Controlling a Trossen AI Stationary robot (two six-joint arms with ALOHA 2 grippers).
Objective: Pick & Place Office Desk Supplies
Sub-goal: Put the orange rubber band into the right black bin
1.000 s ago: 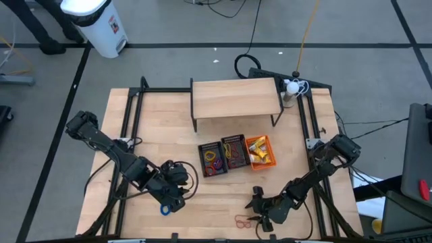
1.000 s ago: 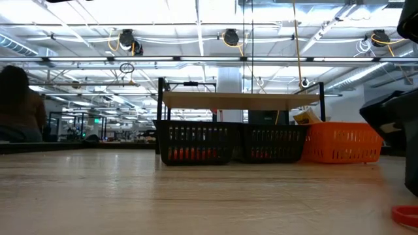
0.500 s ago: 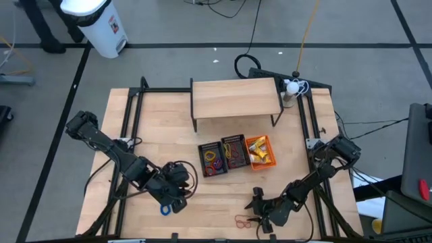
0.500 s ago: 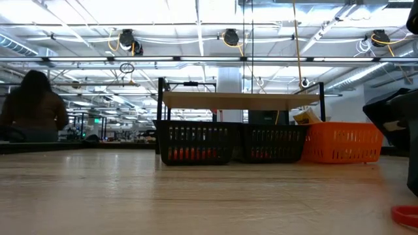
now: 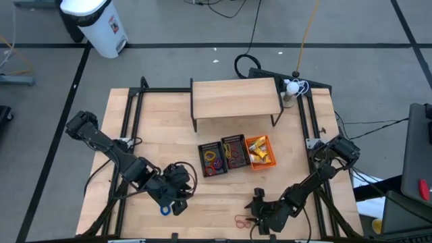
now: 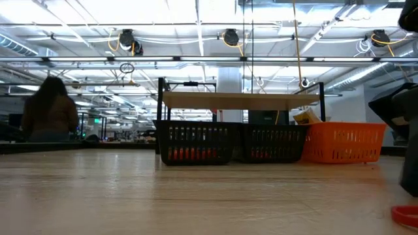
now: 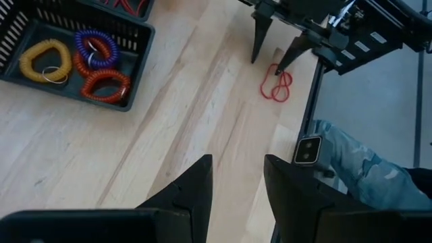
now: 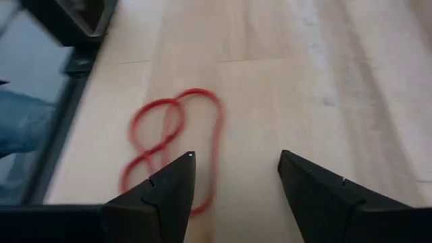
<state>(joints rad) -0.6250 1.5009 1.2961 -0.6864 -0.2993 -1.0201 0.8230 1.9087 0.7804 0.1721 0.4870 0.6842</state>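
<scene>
I have the right gripper (image 8: 236, 177) low at the table's (image 5: 155, 145) near edge, fingers spread | red elastic loops (image 8: 172, 145) flat on the wood just beside them, untouched | left gripper (image 7: 236, 182) waits, fingers apart, empty

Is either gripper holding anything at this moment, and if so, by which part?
Nothing is held. The right gripper is open beside the red elastic loops on the table; the left gripper is empty.
</scene>
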